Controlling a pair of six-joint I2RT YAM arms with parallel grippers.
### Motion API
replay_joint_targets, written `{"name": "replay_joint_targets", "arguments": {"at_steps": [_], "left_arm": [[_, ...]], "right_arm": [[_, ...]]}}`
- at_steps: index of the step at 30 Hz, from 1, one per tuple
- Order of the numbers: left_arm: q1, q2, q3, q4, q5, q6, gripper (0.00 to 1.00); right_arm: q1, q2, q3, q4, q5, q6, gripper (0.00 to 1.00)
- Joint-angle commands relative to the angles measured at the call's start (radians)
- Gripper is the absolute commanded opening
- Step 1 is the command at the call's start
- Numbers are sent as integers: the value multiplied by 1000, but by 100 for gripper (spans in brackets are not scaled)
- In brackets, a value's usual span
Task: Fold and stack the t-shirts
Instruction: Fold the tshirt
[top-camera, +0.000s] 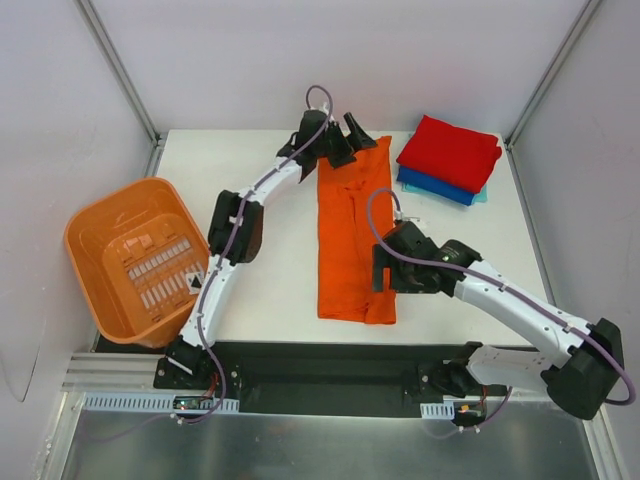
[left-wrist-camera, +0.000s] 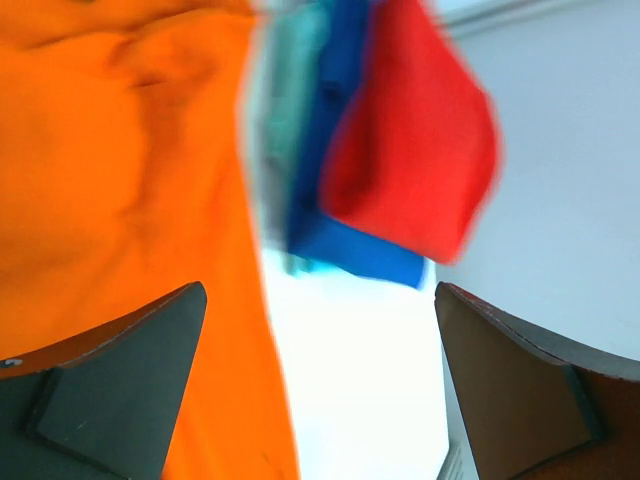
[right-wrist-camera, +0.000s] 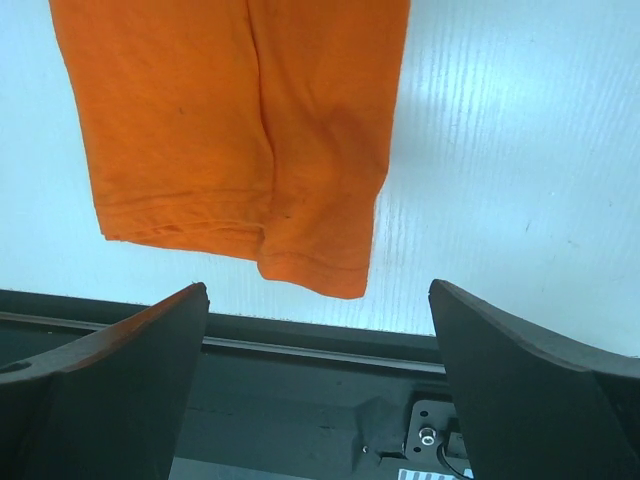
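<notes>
Shirt: orange shirt (top-camera: 353, 235) lies as a long strip in middle of bench (top-camera: 270, 295) | my left fingers (left-wrist-camera: 120, 390) and right fingers (right-wrist-camera: 110, 370): both spread, empty | Step, I judge: halve it, pinching hem corners evenly, then onto red shirt (top-camera: 450, 152).

White table (top-camera: 270, 290): orange t-shirt (top-camera: 350, 245), folded t-shirt stack (top-camera: 450, 155)
</notes>
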Motion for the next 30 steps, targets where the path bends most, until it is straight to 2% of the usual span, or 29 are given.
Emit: {"name": "replay_joint_targets", "arguments": {"at_steps": [1,4,6,7,8,10,11,13,14,17,20,23,25,30], "left_arm": [[-26,-431,-115,20,45,190,99],[-62,-632,-301,-20,45,276,99],[-75,-796,-504,-36,33,313,99],[-85,-855,-587,-40,-12,317,99],[-101,-913,-753,-41,-37,320,99],[-126,-1076,-912,-61,-118,323,99],[-152,-1125,-1049,-78,-157,305,99],[-177,-1254,-1182,-110,-204,265,99],[-215,-1288,-1299,-110,-246,223,99],[-270,-1374,-1467,-136,-257,154,99],[-339,-1407,-1578,-178,-287,97,99],[-390,-1394,-1617,-222,-312,72,98],[-411,-1343,-1603,-251,-330,73,97],[-442,-1178,-1535,-287,-298,64,85]], "right_arm": [[-21,-114,-28,-18,54,65,97],[-42,-176,-79,-4,50,95,97],[-67,-206,-105,-7,38,109,97],[-75,-218,-120,-4,34,119,97],[-90,-230,-158,22,24,117,97],[-105,-276,-197,59,-22,119,97],[-119,-290,-238,98,-41,114,97],[-134,-310,-261,123,-91,114,97],[-147,-310,-267,131,-101,109,97],[-163,-293,-283,137,-131,94,97],[-171,-266,-300,148,-137,88,97],[-177,-244,-330,190,-175,96,97],[-180,-223,-346,214,-193,102,97],[-182,-154,-367,255,-206,114,97]]}}
